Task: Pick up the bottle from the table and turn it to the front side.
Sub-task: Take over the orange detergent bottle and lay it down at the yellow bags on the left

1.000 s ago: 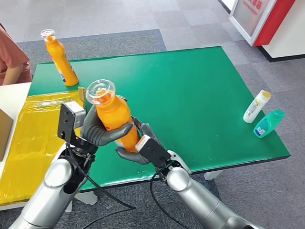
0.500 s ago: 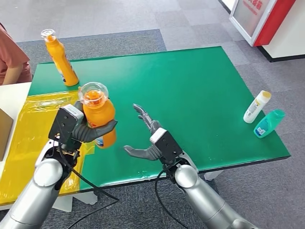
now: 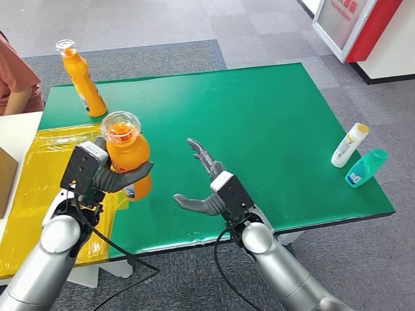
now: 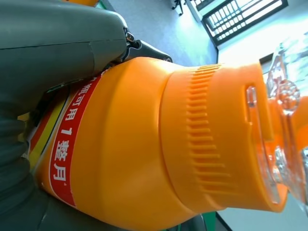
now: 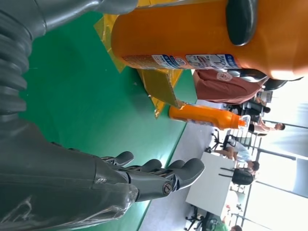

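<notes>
In the head view, the left hand (image 3: 105,175) sits at the lower left of the frame and grips an orange bottle (image 3: 126,159) around its body, dark fingers (image 3: 128,176) wrapped across the front. The bottle is lifted off the green tabletop (image 3: 254,123), roughly upright with a slight tilt, its clear cap (image 3: 120,126) toward the camera. It hangs over the line where the green surface meets a yellow sheet (image 3: 36,188) that covers the left end of the tabletop.

The left wrist view shows the same bottle (image 4: 152,144) up close: smooth orange body, ribbed shoulder, clear cap (image 4: 287,125), and a red label band with white characters (image 4: 67,149) near the grey thumb (image 4: 58,38).

The right hand (image 3: 208,188) is just right of the bottle, at lower centre of the head view, holding nothing, fingers spread wide and thumb pointing toward the bottle. It is clear of the bottle, with a gap of green between them. In the right wrist view its fingers (image 5: 160,173) stretch out over the green surface, with the held bottle (image 5: 203,33) across the top of that picture.

A second orange bottle (image 3: 82,79) stands at the upper left of the tabletop. A white bottle with a yellow cap (image 3: 349,144) and a teal bottle (image 3: 366,166) lie side by side at the right edge. A person's sleeve (image 3: 15,74) shows at the far left.
</notes>
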### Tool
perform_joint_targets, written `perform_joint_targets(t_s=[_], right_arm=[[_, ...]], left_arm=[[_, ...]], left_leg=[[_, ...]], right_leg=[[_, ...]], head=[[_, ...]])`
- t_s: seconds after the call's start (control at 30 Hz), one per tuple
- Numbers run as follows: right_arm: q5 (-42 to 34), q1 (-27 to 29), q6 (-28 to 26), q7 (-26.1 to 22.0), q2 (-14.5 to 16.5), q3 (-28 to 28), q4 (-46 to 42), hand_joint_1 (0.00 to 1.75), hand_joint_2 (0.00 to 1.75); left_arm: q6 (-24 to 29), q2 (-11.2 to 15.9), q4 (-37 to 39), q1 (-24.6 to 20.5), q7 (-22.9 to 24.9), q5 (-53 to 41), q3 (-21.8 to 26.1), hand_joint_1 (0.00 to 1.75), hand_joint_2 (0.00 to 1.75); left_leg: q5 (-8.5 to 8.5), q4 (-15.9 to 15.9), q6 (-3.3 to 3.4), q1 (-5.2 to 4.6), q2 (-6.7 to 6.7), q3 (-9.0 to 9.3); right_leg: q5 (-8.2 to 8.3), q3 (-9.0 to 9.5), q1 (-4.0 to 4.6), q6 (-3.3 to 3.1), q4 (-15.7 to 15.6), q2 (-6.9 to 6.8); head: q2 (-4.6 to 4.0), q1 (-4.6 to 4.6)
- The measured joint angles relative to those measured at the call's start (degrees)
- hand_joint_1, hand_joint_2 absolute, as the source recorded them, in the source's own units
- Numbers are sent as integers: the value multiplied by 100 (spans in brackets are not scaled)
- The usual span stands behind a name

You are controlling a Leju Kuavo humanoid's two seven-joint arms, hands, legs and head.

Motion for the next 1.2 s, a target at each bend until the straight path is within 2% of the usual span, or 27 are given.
perform_joint_targets(t_s=[0.27, 0.37, 0.6, 0.73, 1.0, 1.2], right_arm=[[32, 20, -14, 6, -12, -34, -18, 0, 175], [92, 46, 8, 39, -18, -115, -50, 0, 175], [97, 125, 309, 137, -18, -311, -180, 0, 175], [143, 164, 399, 157, -17, -385, -238, 0, 175], [172, 173, 430, 162, -10, -426, -272, 0, 175], [150, 156, 486, 170, -7, -421, -271, 0, 175]], left_arm=[[179, 35, 0, 1, 44, -416, 55, 175, 175], [359, 123, 4, -38, 273, -1272, 130, 175, 175], [224, 597, 202, -481, 1136, -3891, 217, 175, 175], [412, 804, 309, -594, 1477, -5164, 263, 175, 175], [592, 990, 466, -603, 1536, -5919, 364, 175, 175], [764, 1205, 614, -596, 1621, -6948, 357, 175, 175]], left_leg=[[0, 0, 0, 0, 0, 0], [1, 0, -1, 0, 0, 0], [4, 0, -5, 1, 1, 0], [4, 0, -5, 1, 1, 0], [4, 0, -5, 1, 1, -2], [4, 0, -6, 1, 1, -2]], right_leg=[[0, 0, 0, 0, 0, 0], [1, -2, 0, -1, 0, 1], [4, -4, 2, -6, 5, 1], [3, -4, 2, -6, 7, 1], [3, -5, 2, -6, 6, 1], [3, -7, 2, -7, 9, 1]], head=[[0, 1], [0, 0], [0, -1], [0, 0], [0, 0], [0, -1]])
